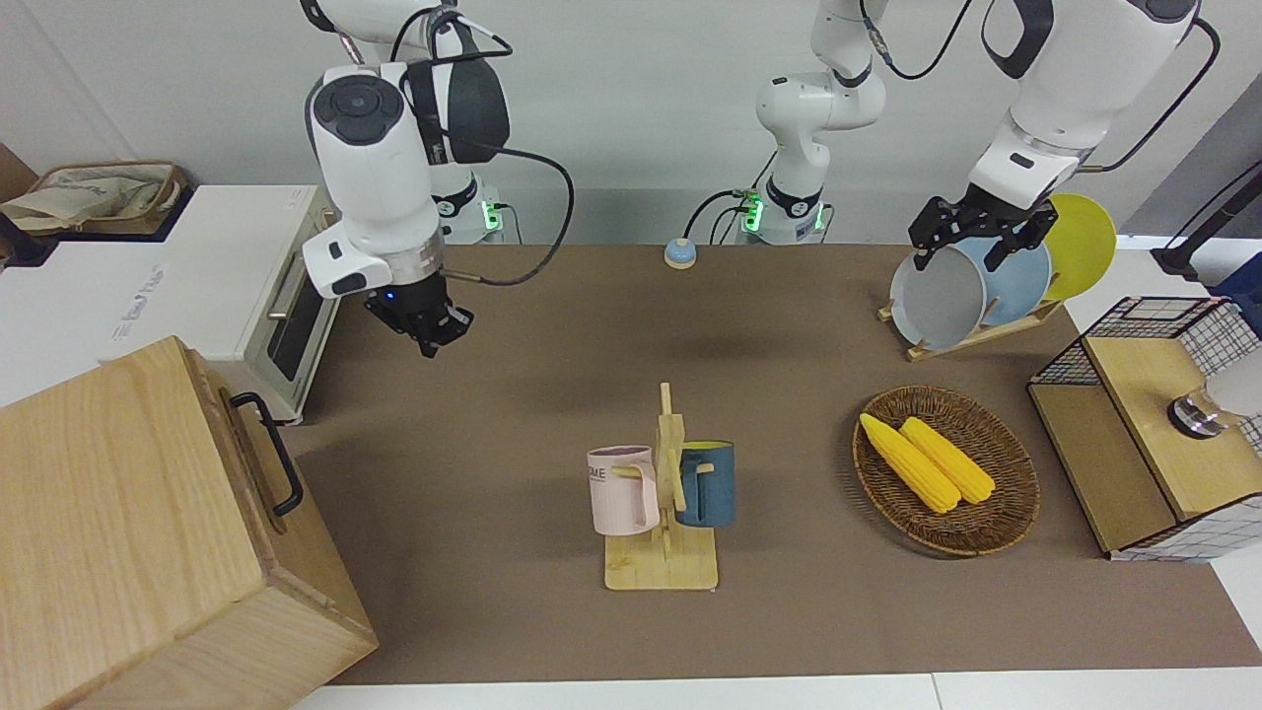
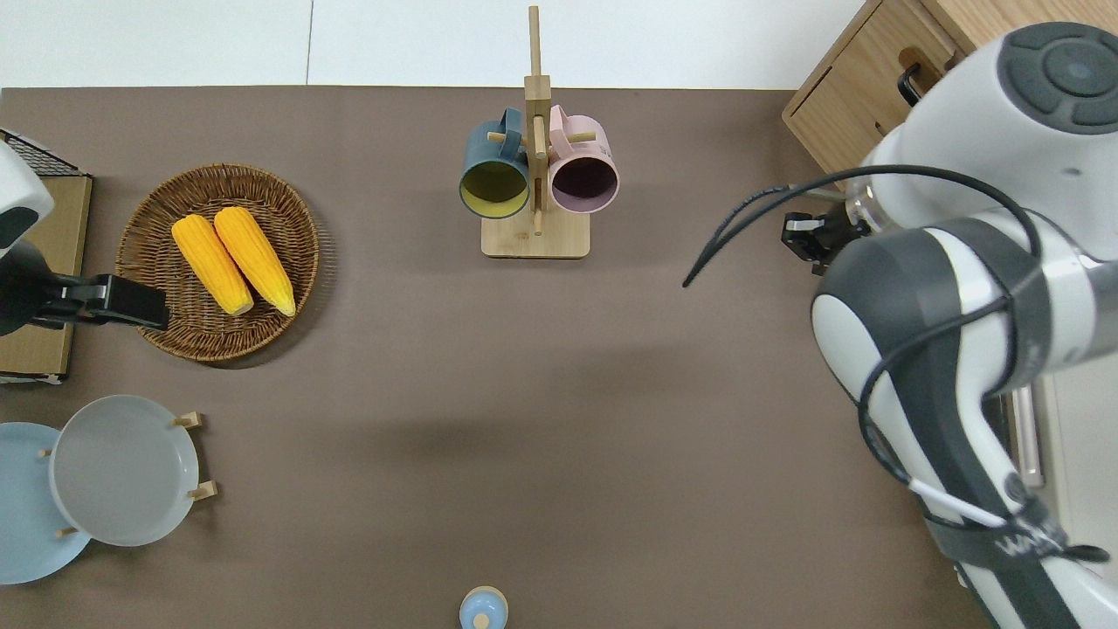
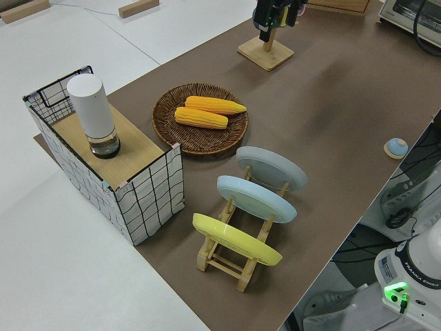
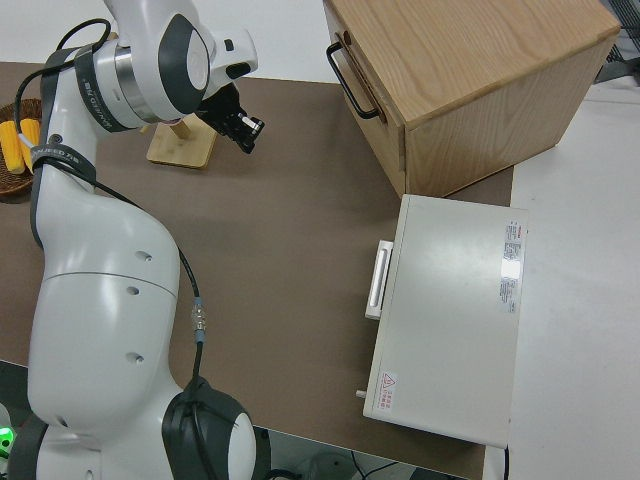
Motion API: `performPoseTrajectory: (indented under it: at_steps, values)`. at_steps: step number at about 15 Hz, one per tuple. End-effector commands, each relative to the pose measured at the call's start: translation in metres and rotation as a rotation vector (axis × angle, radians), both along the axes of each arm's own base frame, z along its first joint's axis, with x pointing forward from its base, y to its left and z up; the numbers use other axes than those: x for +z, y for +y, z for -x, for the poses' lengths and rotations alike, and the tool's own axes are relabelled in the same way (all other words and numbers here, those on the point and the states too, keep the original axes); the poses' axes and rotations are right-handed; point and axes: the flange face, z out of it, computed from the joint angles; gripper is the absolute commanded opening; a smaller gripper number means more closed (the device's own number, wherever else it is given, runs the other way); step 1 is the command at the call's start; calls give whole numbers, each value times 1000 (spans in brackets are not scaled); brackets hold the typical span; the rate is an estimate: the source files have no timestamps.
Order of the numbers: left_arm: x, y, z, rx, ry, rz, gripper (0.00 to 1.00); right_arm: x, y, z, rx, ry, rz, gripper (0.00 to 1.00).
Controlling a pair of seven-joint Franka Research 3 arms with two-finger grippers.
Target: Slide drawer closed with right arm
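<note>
Standing mid-table: a wooden mug rack [image 1: 663,552], carrying a pink mug [image 1: 623,490] and a dark blue mug [image 1: 708,483] on opposite sides. Lying side by side in a wicker basket [image 1: 1006,518] toward the left arm's end: two corn cobs [image 1: 927,461]. Leaning nearer to the robots in a wooden plate rack [image 3: 227,258]: a grey plate [image 1: 937,298], a light blue plate [image 1: 1016,281] and a yellow plate [image 1: 1083,242]. Sitting at the table's end: a wire-framed shelf box [image 1: 1149,434], bearing a white cylinder [image 3: 93,114]. Resting beside the bases: a small blue bell [image 1: 679,253]. Sitting toward the right arm's end: a white toaster oven [image 4: 450,320].
</note>
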Motion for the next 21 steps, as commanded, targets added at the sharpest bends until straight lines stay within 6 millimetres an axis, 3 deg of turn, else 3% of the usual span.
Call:
performPoseTrajectory:
  at_steps: [1, 8, 12, 13, 14, 15, 16, 21]
  values:
    - [6, -2, 3, 4, 3, -19, 993, 32, -36, 42, 171, 14, 13, 0]
    - [6, -1, 3, 5, 3, -19, 993, 63, -92, 58, 351, -3, -110, 0]
    - [5, -1, 3, 5, 5, -19, 993, 65, -98, 58, 405, -11, -159, 0]
    - [6, -2, 3, 4, 3, -19, 993, 65, -99, 57, 397, -14, -163, 39]
    - [5, -1, 3, 5, 5, -19, 993, 66, -95, 56, 391, -15, -162, 245]
    - [5, -1, 3, 5, 5, -19, 993, 69, -93, 54, 369, -22, -156, 744]
    - [6, -1, 3, 5, 3, -19, 993, 70, -93, 53, 301, -22, -148, 987]
    - [5, -2, 3, 4, 5, -19, 993, 70, -94, 45, 251, -19, -125, 990]
